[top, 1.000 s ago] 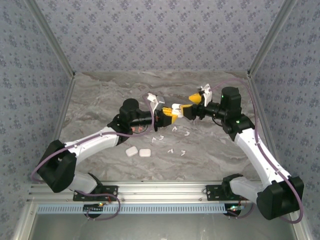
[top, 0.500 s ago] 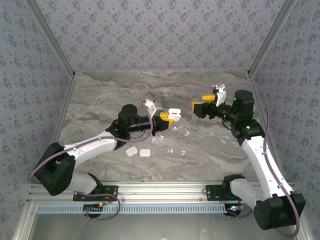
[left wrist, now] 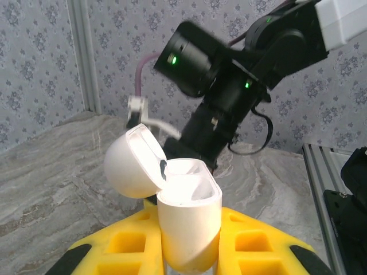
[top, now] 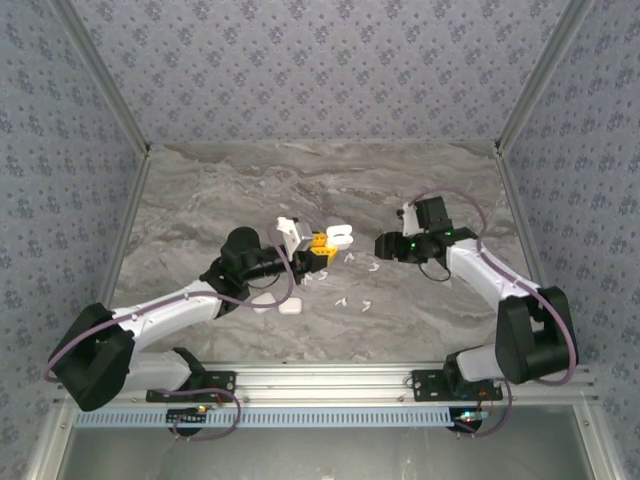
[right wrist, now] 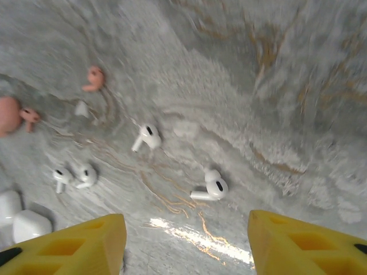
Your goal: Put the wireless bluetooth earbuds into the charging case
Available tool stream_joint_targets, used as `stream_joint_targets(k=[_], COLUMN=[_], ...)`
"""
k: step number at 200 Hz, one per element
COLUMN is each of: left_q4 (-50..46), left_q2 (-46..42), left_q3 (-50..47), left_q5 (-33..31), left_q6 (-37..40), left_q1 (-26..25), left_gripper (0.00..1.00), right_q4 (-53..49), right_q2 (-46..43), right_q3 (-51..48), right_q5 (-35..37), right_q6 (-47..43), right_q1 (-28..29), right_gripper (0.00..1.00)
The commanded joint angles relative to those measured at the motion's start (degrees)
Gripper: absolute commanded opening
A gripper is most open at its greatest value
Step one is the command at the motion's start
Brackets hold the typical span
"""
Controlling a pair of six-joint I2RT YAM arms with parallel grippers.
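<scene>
My left gripper (top: 320, 244) is shut on a white charging case (top: 340, 235), held upright above the table's middle. In the left wrist view the case (left wrist: 189, 223) sits between the yellow fingers (left wrist: 261, 246) with its lid (left wrist: 133, 163) flipped open to the left. My right gripper (top: 384, 245) hangs low just right of it, tilted at the table. In the right wrist view it (right wrist: 186, 222) stands open and holds nothing. A white earbud (right wrist: 213, 186) lies just beyond its fingertips. More white earbuds (right wrist: 148, 137) and two orange-red ones (right wrist: 93, 79) lie farther off.
Two shut white cases (right wrist: 28, 224) lie at the left in the right wrist view, and a salmon case (right wrist: 4, 114) sits at the edge. From above, a white case (top: 290, 306) and loose earbuds (top: 366, 304) lie near the left forearm. Walls enclose the marble table (top: 200, 190).
My right gripper drew back from the held case, swung out right, then came down low over the loose earbuds, jaws somewhat narrower. My left gripper carried the case slightly left.
</scene>
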Motion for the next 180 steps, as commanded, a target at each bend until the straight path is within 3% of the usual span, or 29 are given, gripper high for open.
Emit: stream_joint_targets(k=[1, 72, 180], left_q4=[1.94, -0.09, -1.83], left_q2=[-1.37, -2.38, -2.95], left_q3=[0.55, 0.82, 1.07], left_q5=[-0.07, -0.33, -0.91], left_q6=[1.76, 2.00, 2.46], left_q1=[-0.23, -0.26, -0.25], left_gripper=[0.00, 0.00, 0.00], right_q4=[0.96, 2.44, 3.97], right_q2=[3.42, 11.79, 14.92], right_q3=[-0.25, 1.66, 2.72], right_q5=[6.28, 8.95, 11.51], right_q6=[4.12, 6.08, 5.91], right_q1=[2.17, 6.29, 7.37], right_gripper=[0.57, 0.46, 0.34])
